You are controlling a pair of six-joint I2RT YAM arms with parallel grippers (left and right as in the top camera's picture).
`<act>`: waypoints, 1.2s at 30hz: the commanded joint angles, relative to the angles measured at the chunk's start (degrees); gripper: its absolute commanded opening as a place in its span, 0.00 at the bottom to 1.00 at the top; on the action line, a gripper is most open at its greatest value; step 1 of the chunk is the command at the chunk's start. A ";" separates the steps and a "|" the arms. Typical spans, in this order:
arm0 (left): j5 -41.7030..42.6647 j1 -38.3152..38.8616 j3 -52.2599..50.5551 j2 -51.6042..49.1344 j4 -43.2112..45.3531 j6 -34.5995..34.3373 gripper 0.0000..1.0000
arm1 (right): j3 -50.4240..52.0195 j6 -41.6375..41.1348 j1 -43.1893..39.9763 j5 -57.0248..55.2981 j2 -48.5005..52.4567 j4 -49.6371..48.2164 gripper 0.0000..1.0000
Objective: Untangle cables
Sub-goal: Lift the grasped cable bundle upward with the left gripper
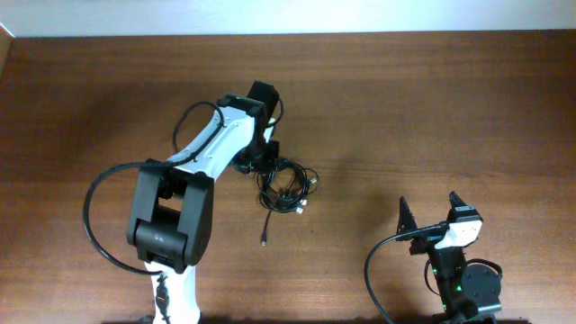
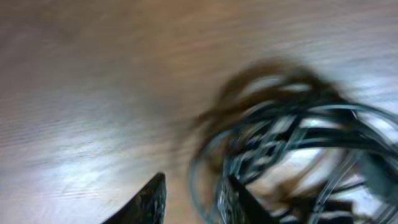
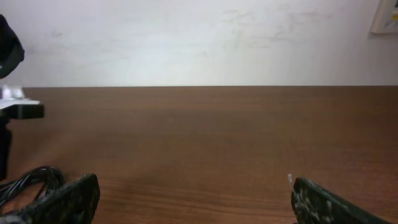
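Tangle of thin black cords with small plugs [image 1: 286, 187] sits mid-way across the brown wooden table [image 1: 432, 99] in the overhead view. The left gripper [image 1: 259, 165] is at its left edge. The right gripper [image 1: 429, 207] is well apart, spread wide. Left wrist view: blurred, cords loop beside the jaws; I cannot tell if anything is gripped. Right wrist view: jaws wide apart, holding nothing.

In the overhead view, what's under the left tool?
The cables reach beneath the left tool, lying on the wooden table. Whether a strand sits between its jaws is covered from above.
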State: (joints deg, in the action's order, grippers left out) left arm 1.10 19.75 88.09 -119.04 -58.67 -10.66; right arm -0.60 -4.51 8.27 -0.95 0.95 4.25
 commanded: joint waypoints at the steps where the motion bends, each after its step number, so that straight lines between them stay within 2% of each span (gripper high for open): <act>1: 8.81 0.02 0.81 -0.66 3.19 6.47 0.31 | 0.28 -0.20 -0.42 -0.13 -0.11 0.39 0.98; 5: 8.81 0.20 0.79 -3.52 4.63 6.43 0.34 | 0.28 -0.20 -0.42 -0.13 -0.11 0.39 0.98; 8: 9.25 0.57 0.76 -6.88 5.77 6.45 0.31 | 0.28 -0.20 -0.42 -0.13 -0.11 0.39 0.98; 9: 9.20 0.61 0.76 -7.52 6.29 6.45 0.24 | 0.28 -0.20 -0.42 -0.13 -0.11 0.39 0.98; 10: 9.18 0.66 0.79 -7.58 6.45 6.47 0.01 | 0.28 -0.20 -0.42 -0.13 -0.11 0.39 0.98; 14: 10.95 0.59 1.11 -4.63 5.73 6.45 0.00 | 0.28 -0.20 -0.42 -0.13 -0.11 0.39 0.98; 23: 29.64 0.59 1.11 6.05 2.99 6.45 0.00 | 0.28 -0.20 -0.42 -0.13 -0.11 0.39 0.98; 31: 29.44 1.64 0.81 6.14 2.01 6.43 0.00 | 0.28 -0.20 -0.42 -0.13 -0.11 0.39 0.98; 36: 23.89 1.64 0.76 6.14 1.99 6.43 0.00 | 0.28 -0.20 -0.42 -0.13 -0.11 0.39 0.98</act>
State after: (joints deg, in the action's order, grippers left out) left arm 27.40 21.43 89.14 -114.02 -56.51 -4.93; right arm -0.60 -4.54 8.27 -0.95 0.95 4.25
